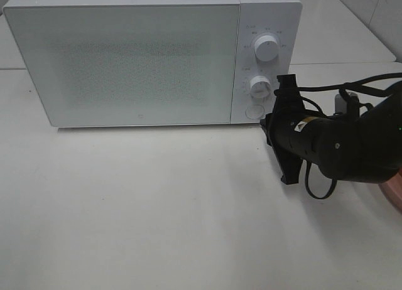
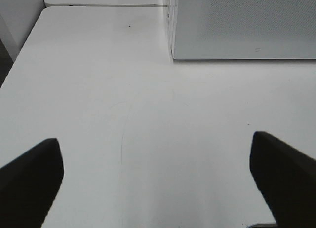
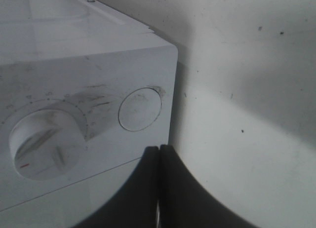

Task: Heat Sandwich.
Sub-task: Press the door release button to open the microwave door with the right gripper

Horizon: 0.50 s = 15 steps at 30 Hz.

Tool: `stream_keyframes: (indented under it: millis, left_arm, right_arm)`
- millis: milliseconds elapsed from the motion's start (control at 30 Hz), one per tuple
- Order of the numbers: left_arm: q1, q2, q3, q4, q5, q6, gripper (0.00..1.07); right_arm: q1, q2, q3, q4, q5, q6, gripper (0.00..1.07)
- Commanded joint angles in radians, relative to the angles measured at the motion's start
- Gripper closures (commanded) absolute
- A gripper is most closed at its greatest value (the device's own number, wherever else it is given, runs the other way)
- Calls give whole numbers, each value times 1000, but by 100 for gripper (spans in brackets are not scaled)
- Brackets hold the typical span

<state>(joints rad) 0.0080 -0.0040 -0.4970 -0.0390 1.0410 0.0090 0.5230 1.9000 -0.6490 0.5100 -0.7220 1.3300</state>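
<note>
The right gripper, jaws shut, points at the round button on the closed microwave; the left gripper hangs open. Opening the door likely needs a straight press. The sandwich is out of view.

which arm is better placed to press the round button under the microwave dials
Right. Its shut jaws sit close by the round button; the left jaws stand open over the table off the microwave's far corner.
</note>
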Motion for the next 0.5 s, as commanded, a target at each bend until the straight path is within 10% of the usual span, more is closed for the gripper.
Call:
stream_keyframes:
  millis: [33,500]
  left_arm:
    - [1,-26,2,-4,-6,1,10]
    - [1,-26,2,-4,-6,1,10]
  right_arm:
    - [5,29,-45,-2,5,7,107]
    - [-5,124,-145,56,-14,5,107]
